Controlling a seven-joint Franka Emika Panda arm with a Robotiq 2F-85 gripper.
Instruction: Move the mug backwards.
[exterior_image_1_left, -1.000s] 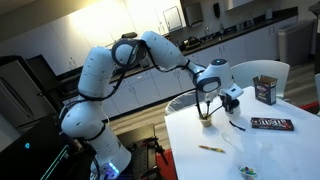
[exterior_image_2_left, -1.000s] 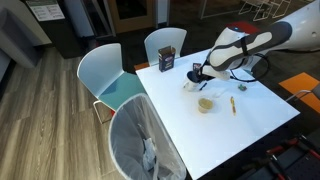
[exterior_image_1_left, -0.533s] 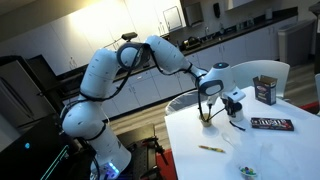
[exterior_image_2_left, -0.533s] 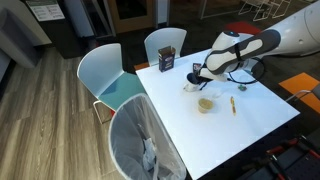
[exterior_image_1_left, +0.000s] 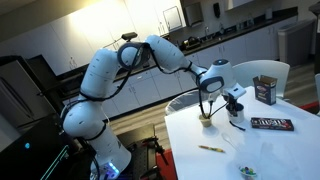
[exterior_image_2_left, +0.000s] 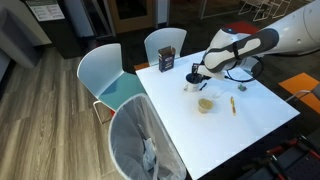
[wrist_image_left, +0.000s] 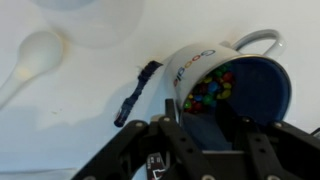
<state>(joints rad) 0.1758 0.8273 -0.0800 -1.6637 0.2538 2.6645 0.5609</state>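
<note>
The mug (wrist_image_left: 235, 80) is white outside with coloured lettering and dark blue inside, and holds coloured candies. Its handle points to the upper right in the wrist view. In an exterior view it is a small white shape (exterior_image_2_left: 196, 71) near the back of the white table (exterior_image_2_left: 250, 125). My gripper (wrist_image_left: 207, 125) is down over the mug, with one finger against each side of its near part. It also shows in both exterior views (exterior_image_1_left: 233, 104) (exterior_image_2_left: 200, 75). The mug's near rim is hidden under the fingers.
A small cream cup (exterior_image_2_left: 205, 104) (exterior_image_1_left: 206, 118) stands just in front of the mug. A white spoon (wrist_image_left: 35, 55) and a dark wrapper strip (wrist_image_left: 135, 92) lie beside it. A dark brown box (exterior_image_2_left: 166, 59) (exterior_image_1_left: 265, 89) stands at the table's back edge. Chairs (exterior_image_2_left: 105, 75) stand behind the table.
A second ago the arm shifted a little at the mug. Since half a second ago the gripper has been opening and the hand has moved a little.
</note>
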